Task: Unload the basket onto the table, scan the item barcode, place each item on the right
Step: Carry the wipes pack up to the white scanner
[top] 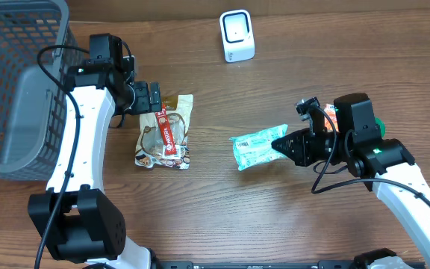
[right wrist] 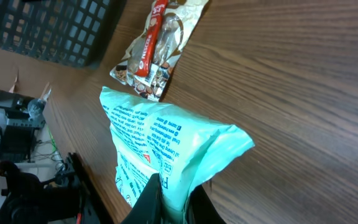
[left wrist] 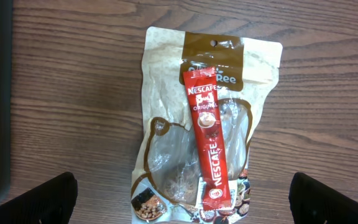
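Claw on the right arm (top: pixel 281 145), slanting downward, pinches the green packet (top: pixel 254 148); left claw (top: pixel 154 97) points down, spread wide over the coffee pouch (top: pixel 164 139).

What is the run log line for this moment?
left gripper: open above brown pouch | right gripper: shut on green packet | scanner: not reached

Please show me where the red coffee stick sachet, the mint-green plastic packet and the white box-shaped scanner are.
Red coffee stick sachet (left wrist: pixel 211 149), left wrist view: middle of the stick.
Mint-green plastic packet (top: pixel 256 147), overhead view: its printed middle.
White box-shaped scanner (top: pixel 237 35), overhead view: its front face.
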